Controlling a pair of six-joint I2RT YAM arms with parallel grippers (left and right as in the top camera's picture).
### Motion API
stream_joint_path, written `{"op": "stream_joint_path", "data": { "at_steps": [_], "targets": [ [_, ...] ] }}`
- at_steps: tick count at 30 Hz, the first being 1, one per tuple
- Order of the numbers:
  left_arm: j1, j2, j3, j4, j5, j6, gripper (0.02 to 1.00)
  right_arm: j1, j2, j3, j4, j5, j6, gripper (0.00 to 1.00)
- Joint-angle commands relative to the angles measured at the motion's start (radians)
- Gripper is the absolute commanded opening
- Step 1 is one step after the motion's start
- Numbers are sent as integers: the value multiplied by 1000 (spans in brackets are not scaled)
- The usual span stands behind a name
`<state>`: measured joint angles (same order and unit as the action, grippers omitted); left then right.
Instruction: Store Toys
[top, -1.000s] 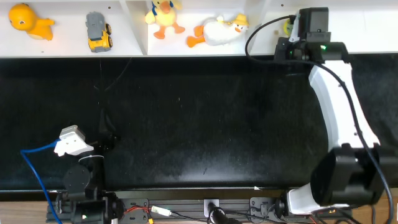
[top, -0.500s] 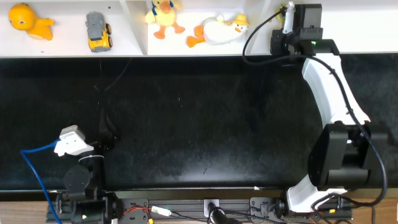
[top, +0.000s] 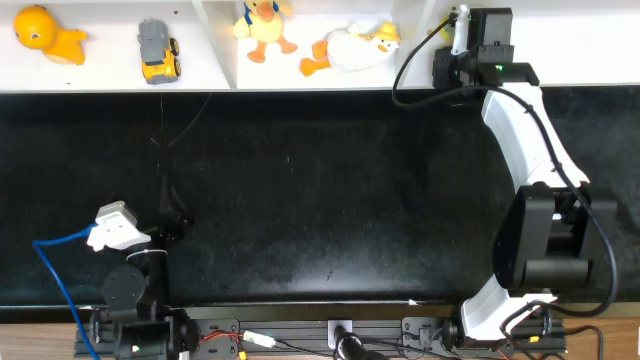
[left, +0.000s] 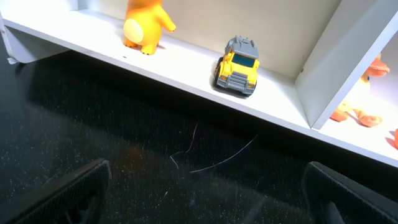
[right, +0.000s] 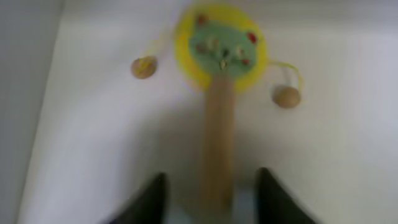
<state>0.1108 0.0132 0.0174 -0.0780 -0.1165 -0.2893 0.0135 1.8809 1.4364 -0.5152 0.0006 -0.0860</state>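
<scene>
The right gripper is inside the far-right compartment of the white shelf, its fingers spread with the wooden handle of a rattle drum lying between them, a gap showing on each side. The drum's yellow-rimmed green head points toward the far wall, a bead on either side. The left gripper hangs wide open and empty over the black table, facing a yellow toy truck.
</scene>
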Motion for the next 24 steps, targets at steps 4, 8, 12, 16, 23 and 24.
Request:
{"op": "stream_joint_path", "data": {
  "at_steps": [4, 8, 12, 16, 23, 24],
  "targets": [
    [2, -10, -9, 4, 10, 4, 998, -1, 4, 0, -11, -8, 5, 684],
    [2, -10, -9, 4, 10, 4, 998, -1, -36, 2, -54, -6, 12, 827],
    [2, -10, -9, 4, 10, 4, 998, -1, -118, 2, -147, 43, 54, 945],
    [2, -10, -9, 3, 10, 4, 998, -1, -221, 2, -269, 71, 127, 998],
    [2, -10, -9, 3, 10, 4, 998, -2, -402, 2, -494, 72, 253, 993],
    [2, -10, -9, 4, 10, 4, 998, -3, -423, 2, -528, 74, 283, 996]
  ]
}}
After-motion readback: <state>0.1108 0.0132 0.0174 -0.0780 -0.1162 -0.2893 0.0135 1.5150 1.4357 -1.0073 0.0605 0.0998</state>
